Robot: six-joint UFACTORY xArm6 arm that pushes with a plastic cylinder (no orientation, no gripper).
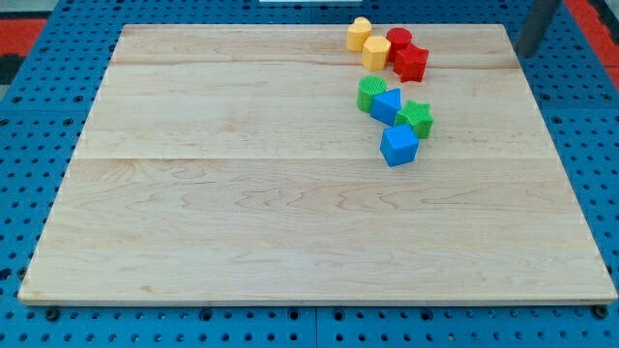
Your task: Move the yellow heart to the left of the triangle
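Two yellow blocks stand near the view's top, right of centre: a small one [360, 32] and a larger one [376, 52] touching it. I cannot tell which of them is the heart. A blue triangle-like block [386, 104] lies below them, between a green block [370, 93] and a green star [416, 118]. My tip [527, 53] is at the view's top right, by the board's right edge, far right of all the blocks and touching none.
A red round block [398, 41] and a red star [411, 63] touch the yellow pair on their right. A blue cube [398, 145] sits just below the green star. The wooden board [242, 213] lies on a blue pegboard [29, 116].
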